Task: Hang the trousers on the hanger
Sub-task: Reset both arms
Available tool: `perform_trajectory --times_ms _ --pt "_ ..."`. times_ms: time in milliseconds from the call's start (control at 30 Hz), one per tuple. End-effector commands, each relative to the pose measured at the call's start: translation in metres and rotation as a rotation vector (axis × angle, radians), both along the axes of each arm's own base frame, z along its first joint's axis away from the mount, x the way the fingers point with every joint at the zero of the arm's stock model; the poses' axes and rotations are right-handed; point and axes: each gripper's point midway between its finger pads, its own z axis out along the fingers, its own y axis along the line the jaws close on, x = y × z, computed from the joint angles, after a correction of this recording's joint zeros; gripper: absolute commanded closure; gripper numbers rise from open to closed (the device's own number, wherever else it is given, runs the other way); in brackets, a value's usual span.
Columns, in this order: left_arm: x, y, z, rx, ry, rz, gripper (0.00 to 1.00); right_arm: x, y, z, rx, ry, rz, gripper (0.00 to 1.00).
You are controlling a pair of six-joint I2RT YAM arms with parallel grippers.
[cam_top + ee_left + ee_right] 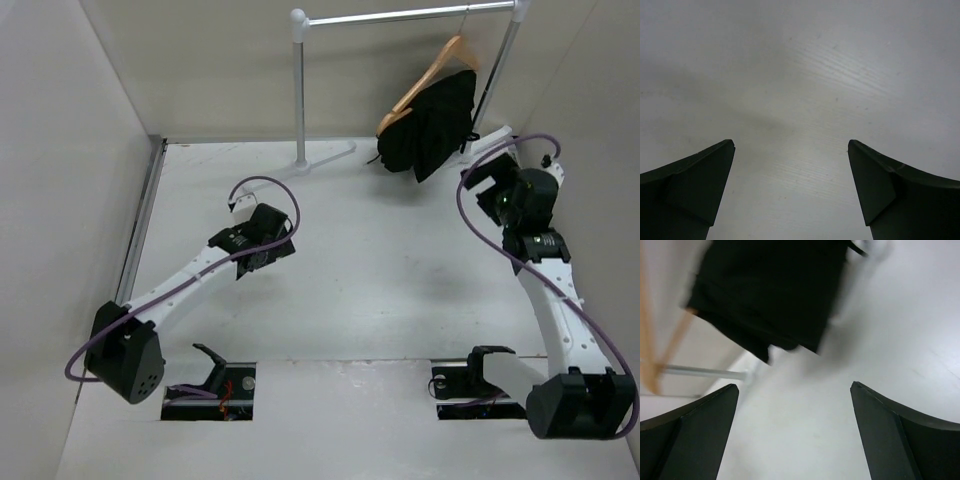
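Observation:
The black trousers (430,125) hang folded over the tan wooden hanger (432,72), whose hook is on the metal rail at the back right. In the right wrist view the trousers (770,290) fill the upper part, blurred, with the hanger (650,340) at the left edge. My right gripper (487,185) is open with nothing between its fingers, just right of and below the trousers, apart from them. Over bare table in the left middle, my left gripper (240,210) also stands open and empty, far from the garment.
The silver rail (400,15) rests on white posts (299,90) with feet on the table at the back. A side wall rises at the left and another at the right. Two openings with cables (215,390) lie at the near edge.

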Motion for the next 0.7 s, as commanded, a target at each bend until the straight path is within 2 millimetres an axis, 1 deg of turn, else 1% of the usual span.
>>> perform_trajectory --times_ms 0,67,167,267,300,333,367,400,433,467,600,667 --pt "-0.016 0.008 -0.003 0.07 0.089 -0.011 0.0 -0.04 -0.011 -0.072 -0.126 0.21 -0.053 0.0" --pt "-0.017 0.005 -0.002 0.065 0.088 -0.018 0.0 -0.058 -0.002 -0.095 -0.118 0.231 -0.006 0.0" --pt "-0.016 0.001 0.003 0.05 0.065 -0.035 0.0 -0.08 0.008 -0.118 -0.07 0.25 0.027 0.0" --pt "-0.014 -0.005 0.005 0.032 0.055 -0.048 0.0 -0.092 0.015 -0.139 -0.031 0.285 0.05 0.0" --pt "-0.014 -0.007 0.006 0.024 0.054 -0.055 0.0 -0.093 0.017 -0.143 -0.019 0.293 0.062 0.06" --pt "-0.013 -0.009 0.006 0.014 0.052 -0.06 0.0 -0.094 0.019 -0.143 -0.009 0.286 0.071 0.21" --pt "-0.013 -0.012 0.007 0.007 0.051 -0.067 0.0 -0.094 0.02 -0.142 -0.004 0.28 0.073 0.4" --pt "-0.012 -0.015 0.008 -0.002 0.047 -0.075 0.0 -0.095 0.021 -0.141 0.008 0.274 0.073 0.69" --pt "-0.012 -0.017 0.009 -0.009 0.045 -0.081 0.0 -0.096 0.022 -0.142 0.026 0.275 0.071 0.89" --pt "-0.011 -0.018 0.01 -0.015 0.04 -0.084 0.0 -0.098 0.022 -0.144 0.038 0.282 0.072 0.99" --pt "-0.012 -0.023 0.015 -0.025 0.023 -0.103 0.0 -0.105 0.026 -0.16 0.12 0.369 0.066 1.0" --pt "-0.013 -0.024 0.015 -0.025 0.021 -0.109 0.0 -0.104 0.025 -0.155 0.109 0.351 0.062 1.0"
